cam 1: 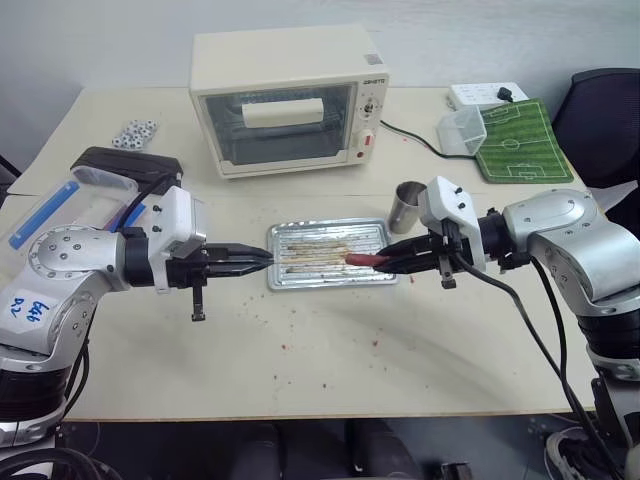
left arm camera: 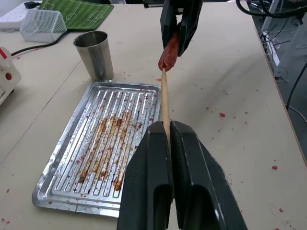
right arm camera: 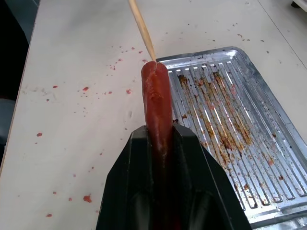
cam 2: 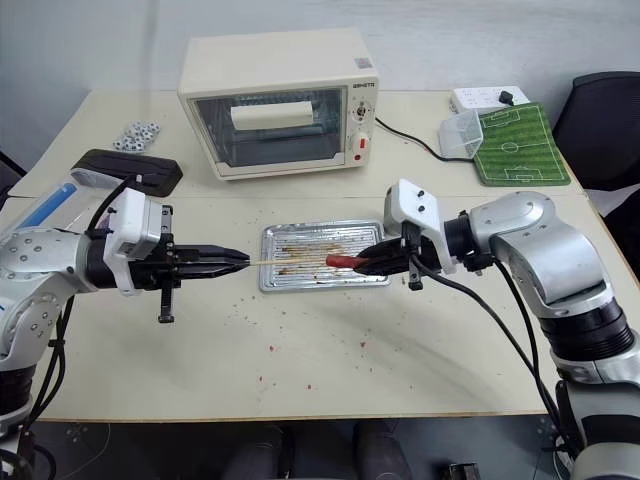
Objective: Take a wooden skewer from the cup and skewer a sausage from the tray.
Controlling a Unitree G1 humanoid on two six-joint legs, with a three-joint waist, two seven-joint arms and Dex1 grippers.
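**Skewer tip meets sausage end, both held above the tray**

The left end effector (cam 1: 262, 263) is clamped on the wooden skewer (cam 2: 290, 259), whose shaft runs out from the fingertips toward 3 o'clock in the head views. The right end effector (cam 2: 370, 262) is clamped on the sausage (cam 2: 342, 260), whose free end points back toward 9 o'clock. The two long axes lie nearly in one line, end to end, above the tray (cam 1: 379, 229). In the left wrist view the skewer's tip (left arm camera: 163, 72) touches the end face of the sausage; in the right wrist view it meets that face at its far edge, coming in at a slight slant rather than dead centre. Whether the point has entered the meat cannot be told. The cup (cam 1: 406, 207) stands on the tabletop (cam 1: 300, 350) just beyond the tray's corner, at about 1 o'clock from it. Judged from this, the coming move is a straight push along the shared axis; the off-centre contact may let the tip skid or break out through the side.
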